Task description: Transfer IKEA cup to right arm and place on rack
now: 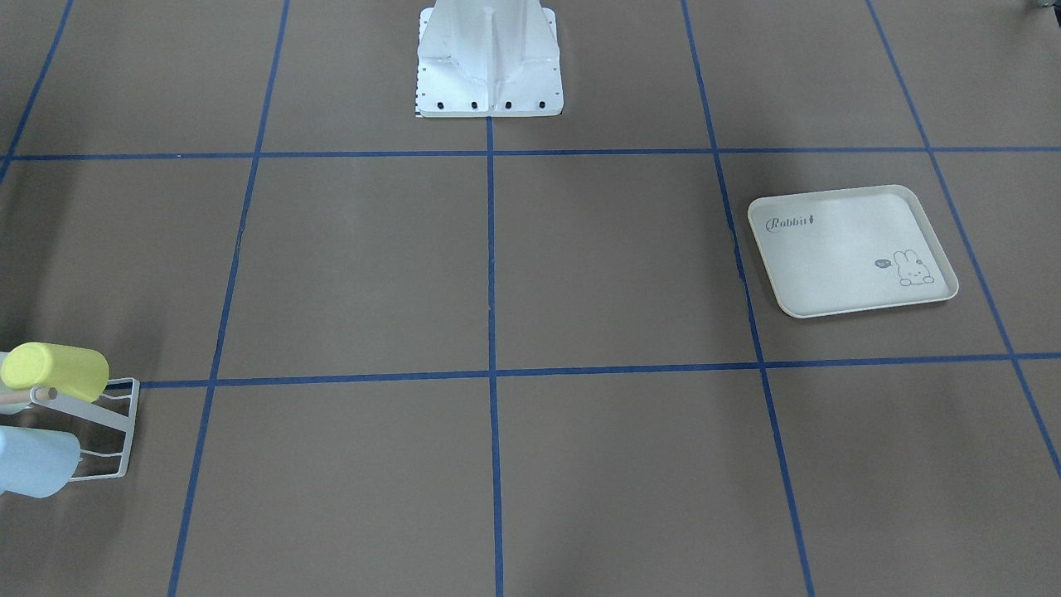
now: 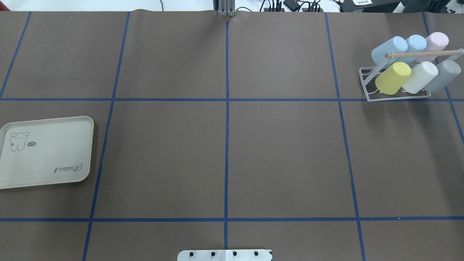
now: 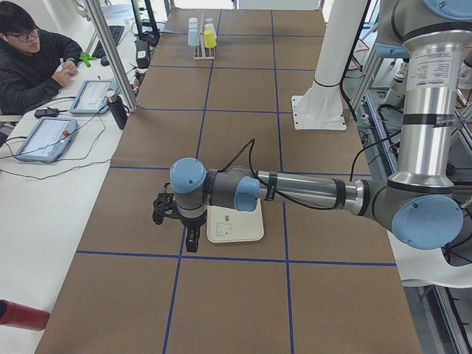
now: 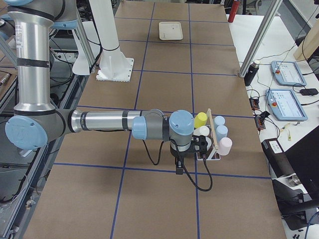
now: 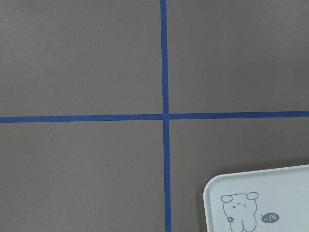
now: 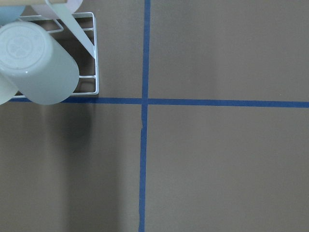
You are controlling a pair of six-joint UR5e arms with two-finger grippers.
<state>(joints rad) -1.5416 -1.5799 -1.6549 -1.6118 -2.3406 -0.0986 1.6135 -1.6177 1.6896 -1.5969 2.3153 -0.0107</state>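
Hanging on the rack [image 2: 424, 53] at the counter's [image 2: 232, 152] robot-right far corner are six cups [image 2: 419, 77], in two rows, yellow cup [image 2: 392, 78] at the near row's inner end. Right gripper [image 4: 178, 167] hovers just beside the rack, left gripper [image 3: 192, 240] just beside the tray [image 2: 47, 152]. Spread or pressed together, cannot tell for either.

The cream tray [image 1: 837, 274], near the end of the table [image 1: 580, 265] on the robot's left, bears the cursive word "Rabbit" by one corner. Beside its drawn rabbit, a small dark speech bubble [image 5: 269, 218] reads "hi~".
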